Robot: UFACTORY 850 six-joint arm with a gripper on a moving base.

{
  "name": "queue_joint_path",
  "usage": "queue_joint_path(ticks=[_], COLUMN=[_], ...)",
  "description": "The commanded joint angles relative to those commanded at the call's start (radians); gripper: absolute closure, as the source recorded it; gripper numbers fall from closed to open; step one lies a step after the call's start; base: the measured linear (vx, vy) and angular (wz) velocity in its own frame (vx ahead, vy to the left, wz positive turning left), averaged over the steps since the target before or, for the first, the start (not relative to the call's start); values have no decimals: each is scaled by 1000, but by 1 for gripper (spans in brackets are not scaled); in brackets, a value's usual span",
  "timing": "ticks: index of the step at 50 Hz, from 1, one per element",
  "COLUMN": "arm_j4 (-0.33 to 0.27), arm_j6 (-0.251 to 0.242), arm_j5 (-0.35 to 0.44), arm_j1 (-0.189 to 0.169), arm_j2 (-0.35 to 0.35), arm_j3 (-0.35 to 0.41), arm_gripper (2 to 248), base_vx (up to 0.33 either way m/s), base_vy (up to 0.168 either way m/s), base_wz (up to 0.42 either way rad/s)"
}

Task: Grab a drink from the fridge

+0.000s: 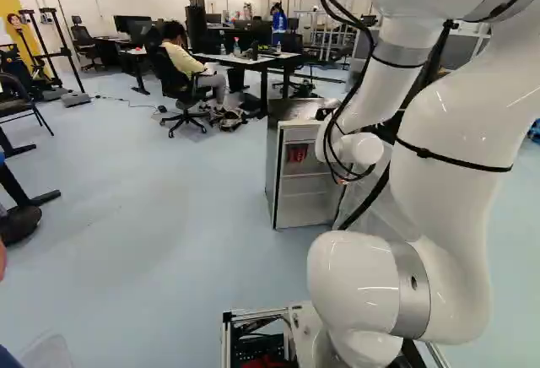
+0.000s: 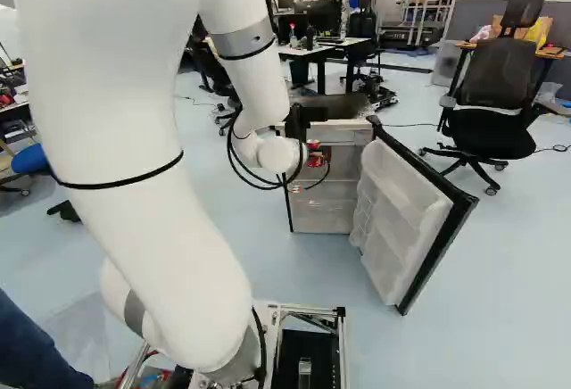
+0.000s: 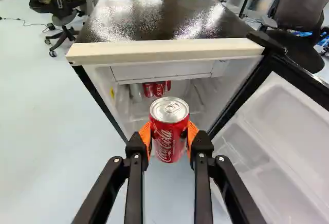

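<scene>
Drink in the grip, ready to be drawn clear of the fridge.
The gripper (image 3: 169,143) pinches a red can (image 3: 169,124) upright between its orange pads, at the open front of the fridge (image 3: 164,52). The grab looks done; next calls for a level retreat, clear of the open door (image 2: 406,215). Inside, more red cans (image 3: 158,89) stand together; the pale thing (image 3: 136,92) beside them may be another drink, though it is hard to make out.
</scene>
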Motion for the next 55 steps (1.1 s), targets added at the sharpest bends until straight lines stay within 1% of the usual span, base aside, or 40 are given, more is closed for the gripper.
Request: queue_joint_path(ticks=[27, 55], arm_j4=[0, 0], arm_j6=[0, 0], arm_j5=[-92, -96], arm_j1=[11, 22], arm_j2=[44, 83], arm_j3=[-28, -62], arm_gripper=[158, 158], base_vx=[0, 0], base_vy=[0, 0], base_wz=[0, 0])
